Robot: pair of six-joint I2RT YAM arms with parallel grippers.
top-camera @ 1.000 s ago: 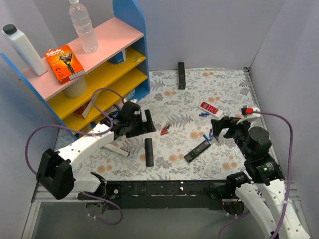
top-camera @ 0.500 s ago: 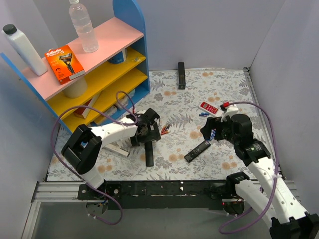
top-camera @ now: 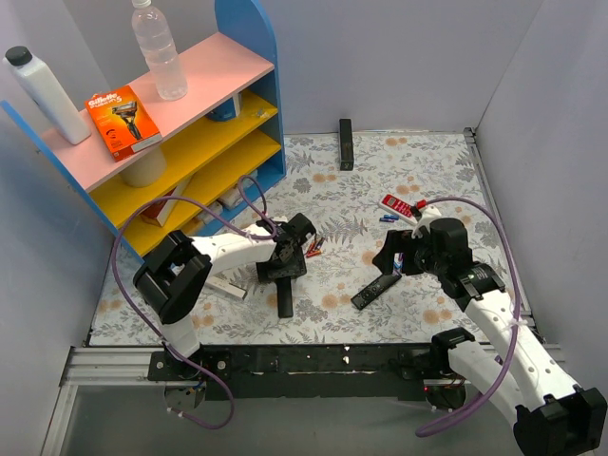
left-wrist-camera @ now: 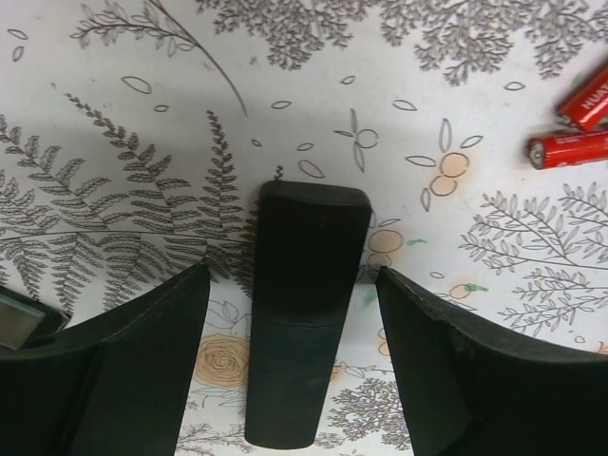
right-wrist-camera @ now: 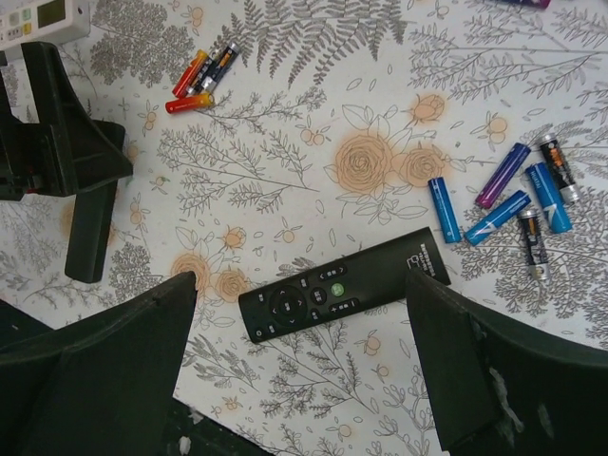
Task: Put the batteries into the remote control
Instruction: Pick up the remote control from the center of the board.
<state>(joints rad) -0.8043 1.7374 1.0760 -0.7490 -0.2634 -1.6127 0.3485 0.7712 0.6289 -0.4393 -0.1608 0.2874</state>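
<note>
Left pincer (left-wrist-camera: 293,274) released astride black remote (left-wrist-camera: 300,361), right pincer (right-wrist-camera: 302,280) released, seemingly 2 red cells (left-wrist-camera: 568,149) near

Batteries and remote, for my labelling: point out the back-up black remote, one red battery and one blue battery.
black remote (left-wrist-camera: 313,249): left wrist view, upper back.
red battery (left-wrist-camera: 570,148): left wrist view, mid-body.
blue battery (right-wrist-camera: 444,210): right wrist view, mid-body.

I see the remote control (left-wrist-camera: 304,313) lying on the table (top-camera: 437,171) between the fingers of my left gripper (left-wrist-camera: 293,274), with a few small cells (left-wrist-camera: 570,147) behind it to the right. Further right lies a second remote (right-wrist-camera: 344,295), with the batteries (right-wrist-camera: 497,217) just beside one end of it.
</note>
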